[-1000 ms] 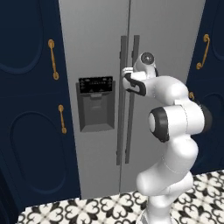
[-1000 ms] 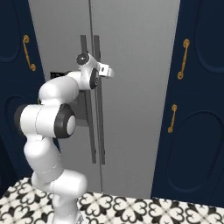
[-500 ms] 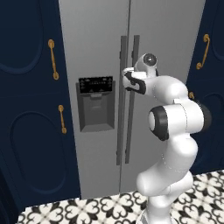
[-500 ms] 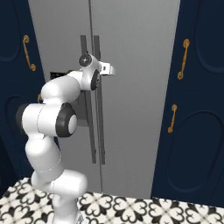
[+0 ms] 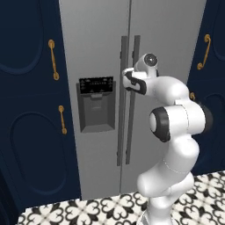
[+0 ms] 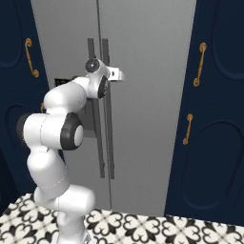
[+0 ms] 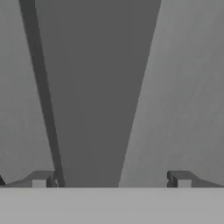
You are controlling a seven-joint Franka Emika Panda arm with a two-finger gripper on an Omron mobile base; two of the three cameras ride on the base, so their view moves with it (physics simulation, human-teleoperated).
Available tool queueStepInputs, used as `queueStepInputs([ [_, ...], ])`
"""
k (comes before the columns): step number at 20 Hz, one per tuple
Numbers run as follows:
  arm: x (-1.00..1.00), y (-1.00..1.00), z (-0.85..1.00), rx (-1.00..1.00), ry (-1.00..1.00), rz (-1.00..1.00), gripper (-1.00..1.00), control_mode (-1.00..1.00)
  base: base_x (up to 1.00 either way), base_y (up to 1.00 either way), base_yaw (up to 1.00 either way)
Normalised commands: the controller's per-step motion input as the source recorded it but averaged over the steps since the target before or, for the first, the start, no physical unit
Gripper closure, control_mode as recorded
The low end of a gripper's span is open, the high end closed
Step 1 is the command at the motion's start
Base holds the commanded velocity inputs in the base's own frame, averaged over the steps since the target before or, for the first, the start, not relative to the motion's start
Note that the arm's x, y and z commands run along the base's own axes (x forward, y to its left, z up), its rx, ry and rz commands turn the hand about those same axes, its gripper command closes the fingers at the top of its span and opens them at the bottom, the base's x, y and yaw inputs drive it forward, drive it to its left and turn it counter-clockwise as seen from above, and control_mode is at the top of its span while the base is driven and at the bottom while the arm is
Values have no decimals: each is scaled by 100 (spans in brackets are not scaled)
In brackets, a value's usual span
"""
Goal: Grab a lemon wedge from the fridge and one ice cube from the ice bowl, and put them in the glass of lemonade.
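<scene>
The grey steel fridge (image 5: 96, 48) fills the middle of both base views, its two doors closed. My gripper (image 5: 128, 80) is up against the long dark handles (image 5: 132, 132) at about dispenser height. It is also visible in the right base view (image 6: 116, 74). In the hand view the gripper (image 7: 111, 179) is open, with a broad dark handle (image 7: 96, 87) running between its two spread fingertips (image 7: 39, 178). Nothing is gripped. The lemon wedge, ice bowl and glass of lemonade are out of view.
The dark dispenser panel (image 5: 96, 103) sits on the fridge's left door. Navy cabinets with gold handles (image 5: 53, 59) (image 6: 199, 64) flank the fridge on both sides. A black-and-white patterned tile floor (image 5: 101, 208) lies below.
The hand has edged slightly closer to the fridge handles. The doors have stayed closed and the base has not moved.
</scene>
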Motion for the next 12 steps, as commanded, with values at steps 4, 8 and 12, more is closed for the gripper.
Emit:
queueStepInputs([
  [4,-7,30,4,0,0,0,-100,-100,0,0,0],
  [8,68,0,-23,0,1,-9,-100,-100,0,0,0],
  [12,61,-1,-30,0,0,-10,-100,-100,0,0,0],
])
